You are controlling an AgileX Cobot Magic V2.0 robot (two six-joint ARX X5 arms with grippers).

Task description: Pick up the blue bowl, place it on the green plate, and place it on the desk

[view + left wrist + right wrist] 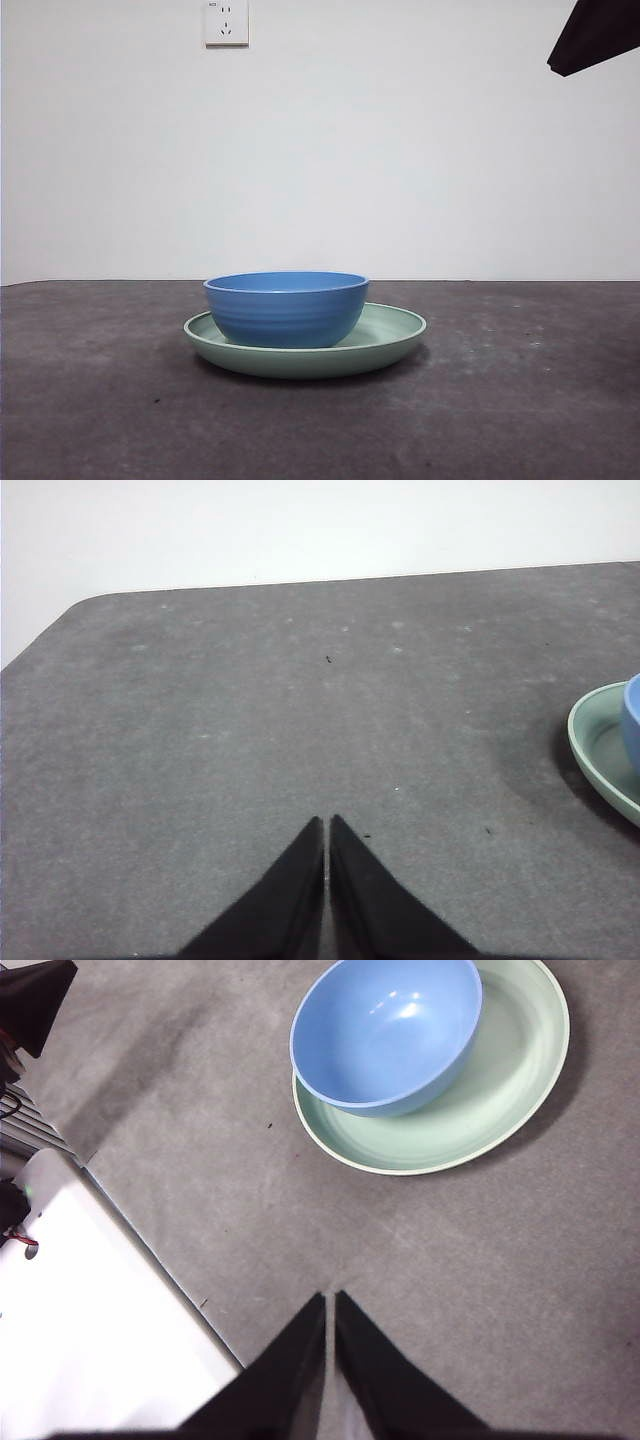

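Green plate (395, 340) nearest, flat on desk (520, 400). Blue bowl (287, 308) upright, mouth up, sits off-centre on plate. Left gripper (327, 825) clenched, empty, beside plate. Right gripper (329, 1300) clenched, empty, above desk near plate.

Behind the tabletop we see a plain white wall (400, 150), evenly lit and unmarked except for a white electrical socket plate (226, 22) mounted high on it, left of centre. The wall meets the dark grey-brown surface (520, 400) along a straight horizontal line. In the left wrist view we note that this surface has a rounded corner (75, 610) and a faintly mottled, speckled texture. In the right wrist view we see a white panel (90, 1330) bordering the surface's edge.
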